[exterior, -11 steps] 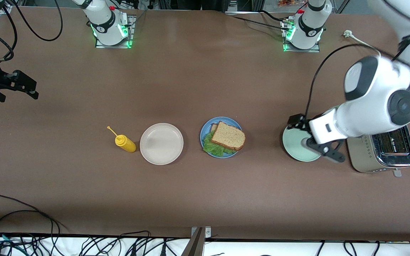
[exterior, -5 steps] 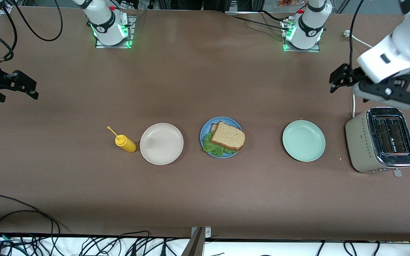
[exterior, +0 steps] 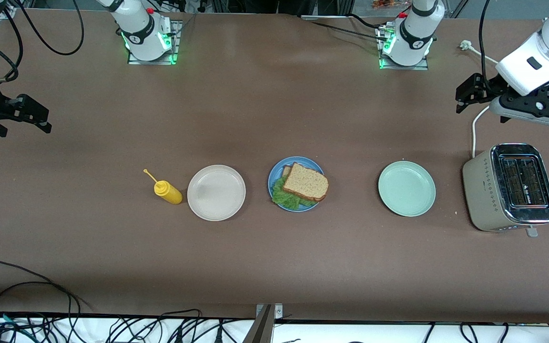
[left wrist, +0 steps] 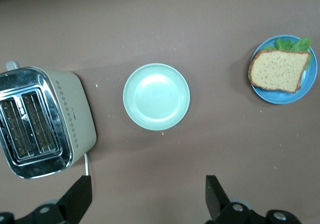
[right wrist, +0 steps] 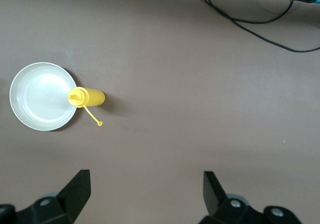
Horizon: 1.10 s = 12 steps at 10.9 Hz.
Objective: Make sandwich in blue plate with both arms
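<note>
- My left gripper (exterior: 517, 102) hangs in the air over bare table at the left arm's end, above the white cord near the toaster (exterior: 510, 188); its fingers (left wrist: 80, 200) stand wide apart and hold nothing
- My right gripper (exterior: 19, 114) is up over bare table at the right arm's end, well apart from every dish; its fingers (right wrist: 77, 189) are spread wide too, with nothing between them
- The sandwich (exterior: 303, 183) lies on the blue plate (exterior: 275, 174) near the middle of the table; the top slice of brown bread sits a little askew, a corner of the lower slice peeks out beneath it, and ruffled green lettuce (exterior: 288, 197) spills from under it on the side nearer the front camera
- In my left wrist view the blue plate (left wrist: 300, 95) and its bread show apart from the pale green plate (left wrist: 156, 96), which lies bare between the sandwich and the toaster (left wrist: 42, 121)
- The beige plate (exterior: 216, 192) sits beside the blue plate toward the right arm's end; just beside it stands the yellow squeeze bottle (exterior: 167, 191), its thin nozzle pointing away from the plate
- In my right wrist view the yellow squeeze bottle (right wrist: 86, 97) overlaps the rim of the beige plate (right wrist: 35, 96); whether they touch I cannot tell
</note>
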Available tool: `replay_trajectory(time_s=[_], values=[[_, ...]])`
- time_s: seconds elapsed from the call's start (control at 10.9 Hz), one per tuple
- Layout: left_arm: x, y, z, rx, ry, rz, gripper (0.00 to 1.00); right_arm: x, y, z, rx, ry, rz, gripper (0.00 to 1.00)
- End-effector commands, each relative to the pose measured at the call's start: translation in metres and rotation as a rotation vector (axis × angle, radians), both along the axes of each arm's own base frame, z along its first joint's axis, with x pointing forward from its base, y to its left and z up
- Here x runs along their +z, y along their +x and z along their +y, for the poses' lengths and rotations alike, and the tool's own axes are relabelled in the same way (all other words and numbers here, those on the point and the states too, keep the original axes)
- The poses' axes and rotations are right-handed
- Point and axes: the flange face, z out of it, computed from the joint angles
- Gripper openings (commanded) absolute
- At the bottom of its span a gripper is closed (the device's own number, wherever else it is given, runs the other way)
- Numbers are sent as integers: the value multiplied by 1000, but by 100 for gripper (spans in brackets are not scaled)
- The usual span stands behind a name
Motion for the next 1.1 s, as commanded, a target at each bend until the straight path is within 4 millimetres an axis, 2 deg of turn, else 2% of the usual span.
replay_trajectory(time_s=[0.0,0.37,1.01], values=[[12,-17,0,4,13,-48,100,5,0,-1,-9,-13,-1,100],[9,-12,-4,-4,14,0,100,5,0,-1,-9,-13,-1,100],[7,-12,10,38,-45,30,100,5,0,-1,-9,-13,0,100]])
